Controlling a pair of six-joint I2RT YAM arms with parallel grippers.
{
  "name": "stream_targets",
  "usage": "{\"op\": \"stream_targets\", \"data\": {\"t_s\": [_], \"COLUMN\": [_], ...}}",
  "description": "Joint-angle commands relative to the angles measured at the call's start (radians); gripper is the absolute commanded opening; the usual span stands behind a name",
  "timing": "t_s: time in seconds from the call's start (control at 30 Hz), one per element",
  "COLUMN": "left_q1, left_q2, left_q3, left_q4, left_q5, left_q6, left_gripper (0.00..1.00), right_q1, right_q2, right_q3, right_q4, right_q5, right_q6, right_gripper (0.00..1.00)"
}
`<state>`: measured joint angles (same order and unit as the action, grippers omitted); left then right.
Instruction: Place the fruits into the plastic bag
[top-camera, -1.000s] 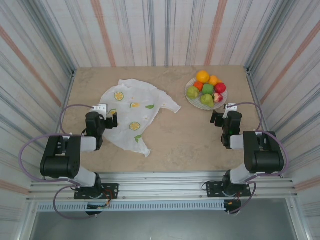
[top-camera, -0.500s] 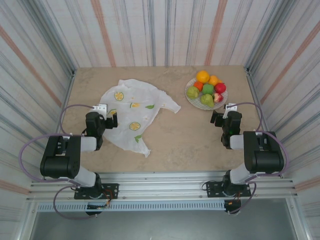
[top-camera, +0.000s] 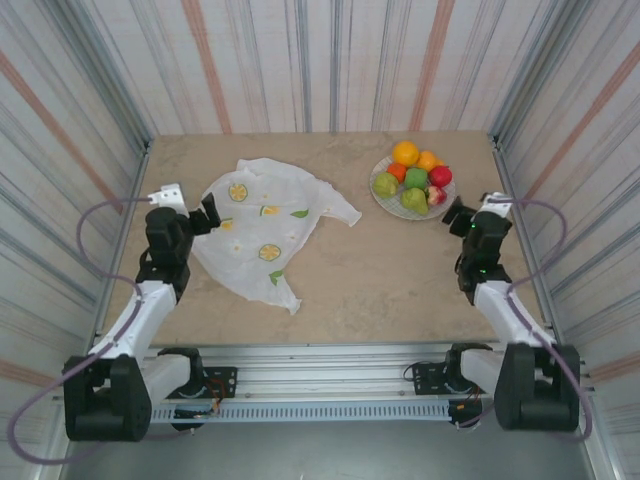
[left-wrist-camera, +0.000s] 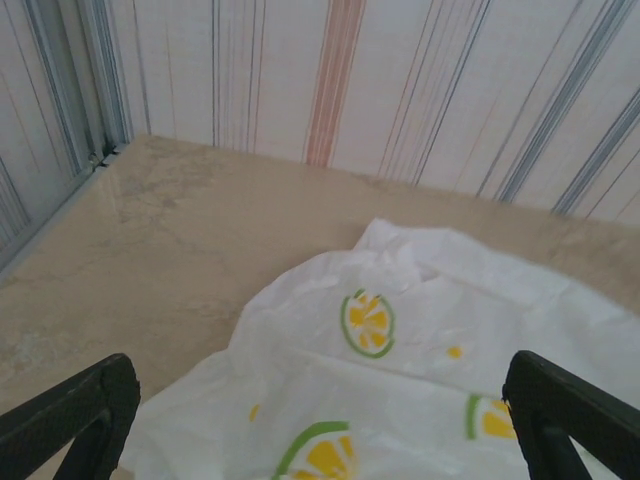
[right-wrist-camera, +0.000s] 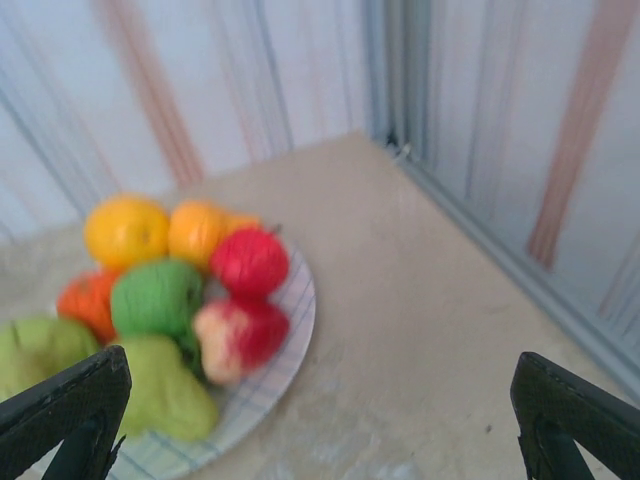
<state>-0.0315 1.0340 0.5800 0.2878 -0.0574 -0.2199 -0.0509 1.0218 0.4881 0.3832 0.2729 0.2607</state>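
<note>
My left end effector (top-camera: 211, 214) hangs over the left edge of the plastic bag (top-camera: 262, 225), spread wide. In my left wrist view only the two dark fingertips (left-wrist-camera: 75, 415) poke in at the bottom corners, cut off by the frame, with the bag's lemon-slice print between them. The bag lies flat and crumpled on the left half of the surface (top-camera: 380, 270). From above its near corner tapers to a point, and I cannot tell which fold is the mouth or make out the handles clearly. My right end effector (top-camera: 456, 215) is just as wide, hovering just beside the near right of the checked plate (right-wrist-camera: 303, 300). Its fingertips (right-wrist-camera: 70, 410) likewise show only as dark wedges at the bottom corners of my right wrist view. The fruits (top-camera: 413, 177) are heaped on that plate at the far right of the surface, well apart from the bag. My right wrist view is blurred, but I can pick out two oranges (right-wrist-camera: 125, 230) at the back, a red apple (right-wrist-camera: 250, 262), and a red-and-pale apple (right-wrist-camera: 240, 335) at the plate's edge. There is also a green fruit (right-wrist-camera: 157, 297) in the middle, and a small orange-red one half hidden behind it. The two green pears (right-wrist-camera: 165, 390) at the front are partly cut off, one by the left edge and one by my own fingertip.
</note>
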Motion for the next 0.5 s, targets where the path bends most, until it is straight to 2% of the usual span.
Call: {"op": "stream_targets", "data": {"t_s": [0.0, 0.07, 0.17, 0.23, 0.33, 0.47], "left_q1": [0.005, -0.023, -0.143, -0.262, -0.424, -0.581], "left_q2": [-0.033, -0.038, -0.036, -0.017, 0.045, 0.193], "left_q3": [0.065, 0.085, 0.137, 0.169, 0.223, 0.305], "left_q4": [-0.222, -0.256, -0.374, -0.449, -0.550, -0.641], "left_q5": [0.128, 0.200, 0.173, 0.117, 0.009, -0.160], "left_q6": [-0.186, -0.209, -0.179, -0.128, -0.049, 0.067], "left_gripper": [0.99, 0.98, 0.97, 0.97, 0.96, 0.96], "right_q1": [-0.038, -0.038, -0.017, 0.043, 0.159, 0.260], "right_q2": [-0.139, -0.192, -0.201, -0.172, -0.115, -0.046], "right_q3": [0.062, 0.085, 0.145, 0.189, 0.250, 0.294], "right_q4": [-0.267, -0.324, -0.418, -0.481, -0.560, -0.588], "right_q5": [-0.024, -0.102, -0.243, -0.284, -0.279, -0.276], "right_q6": [0.142, 0.168, 0.214, 0.207, 0.175, 0.139], "right_gripper": [0.99, 0.99, 0.99, 0.99, 0.99, 0.99]}}
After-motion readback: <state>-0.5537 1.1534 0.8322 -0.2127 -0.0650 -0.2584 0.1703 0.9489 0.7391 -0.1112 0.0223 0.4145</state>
